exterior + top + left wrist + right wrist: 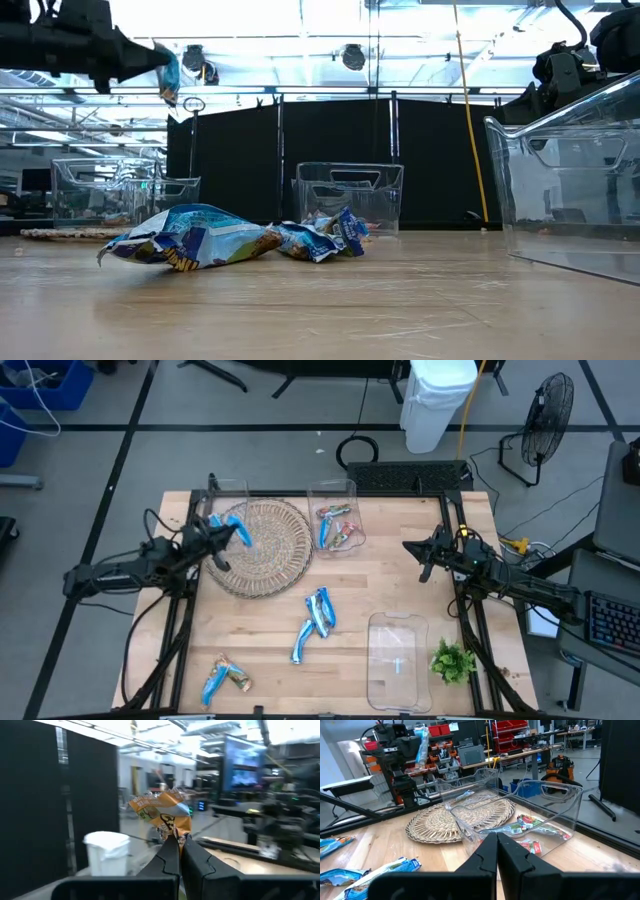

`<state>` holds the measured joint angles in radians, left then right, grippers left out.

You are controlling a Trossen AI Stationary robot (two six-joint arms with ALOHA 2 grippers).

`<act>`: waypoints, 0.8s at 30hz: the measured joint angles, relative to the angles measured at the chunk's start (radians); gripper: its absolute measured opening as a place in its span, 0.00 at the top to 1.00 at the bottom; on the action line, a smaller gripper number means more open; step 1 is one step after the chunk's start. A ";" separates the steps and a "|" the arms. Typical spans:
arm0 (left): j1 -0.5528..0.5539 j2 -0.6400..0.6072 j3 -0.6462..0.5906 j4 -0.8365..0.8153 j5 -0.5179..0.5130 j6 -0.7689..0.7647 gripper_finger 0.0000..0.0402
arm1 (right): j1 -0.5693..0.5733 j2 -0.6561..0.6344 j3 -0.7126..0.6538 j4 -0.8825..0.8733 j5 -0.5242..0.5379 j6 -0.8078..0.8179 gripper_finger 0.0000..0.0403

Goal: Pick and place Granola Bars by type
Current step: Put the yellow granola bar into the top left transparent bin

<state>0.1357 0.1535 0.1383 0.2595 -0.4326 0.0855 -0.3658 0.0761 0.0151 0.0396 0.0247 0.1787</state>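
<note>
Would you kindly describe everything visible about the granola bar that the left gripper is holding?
The granola bar is a small crinkled foil packet, shiny blue in the high view. The left gripper is shut on one end, so it hangs free in the air above the woven mat, touching nothing else.

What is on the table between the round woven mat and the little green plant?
In the high view, a pile of blue-wrapped granola bars and an empty clear bin lie between the woven mat and the green plant.
</note>
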 joint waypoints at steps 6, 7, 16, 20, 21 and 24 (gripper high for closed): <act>0.065 -0.052 0.000 -0.001 -0.176 -0.039 0.98 | 0.000 0.000 0.000 0.000 0.000 0.000 1.00; 0.077 -0.056 0.000 -0.001 -0.213 -0.061 0.98 | 0.000 0.000 0.000 0.000 0.000 0.000 1.00; 0.162 -0.056 0.000 -0.081 -0.397 -0.194 0.98 | 0.000 0.000 0.000 0.000 0.000 0.000 1.00; 0.189 -0.056 0.000 -0.128 -0.442 -0.220 0.99 | 0.000 0.000 0.000 0.000 0.000 0.000 1.00; 0.197 -0.056 0.000 -0.132 -0.441 -0.221 0.99 | 0.000 0.000 0.000 0.000 0.000 0.000 1.00; 0.222 -0.056 0.000 -0.131 -0.441 -0.223 0.99 | 0.000 0.000 0.000 0.000 0.000 0.000 1.00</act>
<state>0.3576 0.0978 0.1383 0.1285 -0.8741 -0.1376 -0.3660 0.0761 0.0151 0.0395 0.0249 0.1787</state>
